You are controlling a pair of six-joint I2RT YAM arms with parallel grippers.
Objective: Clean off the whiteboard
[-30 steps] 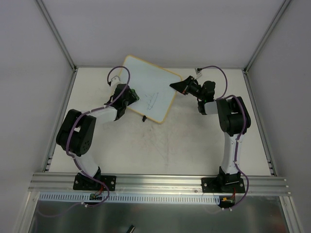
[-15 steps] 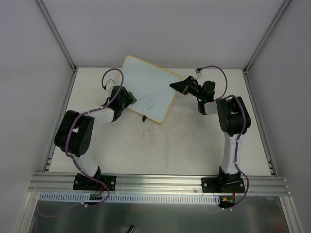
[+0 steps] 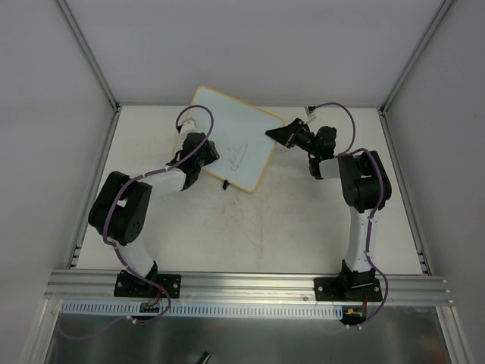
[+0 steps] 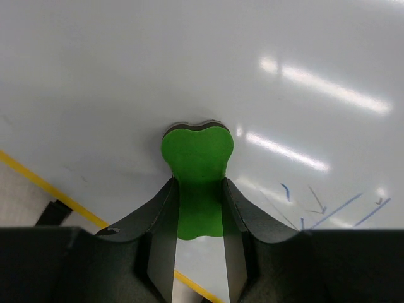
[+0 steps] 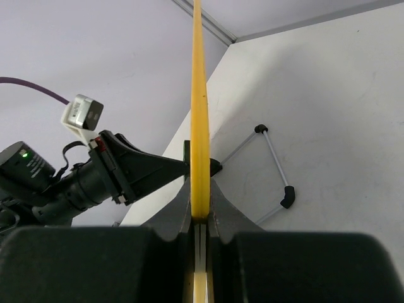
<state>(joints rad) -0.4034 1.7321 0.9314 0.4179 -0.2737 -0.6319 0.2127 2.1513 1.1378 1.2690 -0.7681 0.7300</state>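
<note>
The whiteboard (image 3: 242, 129), white with a yellow-orange rim, lies tilted at the back middle of the table, with faint pen marks (image 3: 239, 156) near its centre. My left gripper (image 3: 207, 152) is shut on a small green eraser (image 4: 197, 165) and presses it flat on the board (image 4: 126, 76). Blue pen strokes (image 4: 328, 211) lie just to the eraser's right. My right gripper (image 3: 274, 135) is shut on the board's right rim. In the right wrist view the rim (image 5: 199, 107) runs edge-on between the closed fingers (image 5: 218, 196) of that gripper (image 5: 199, 180).
A black foot (image 3: 224, 185) sticks out under the board's near edge. A thin wire stand with black tips (image 5: 273, 165) shows behind the board. Grey walls and metal frame posts enclose the table (image 3: 303, 220) at the back and sides.
My left gripper swept left over the board with the eraser, then came back right toward the pen marks. The right gripper and the board have stayed put.
</note>
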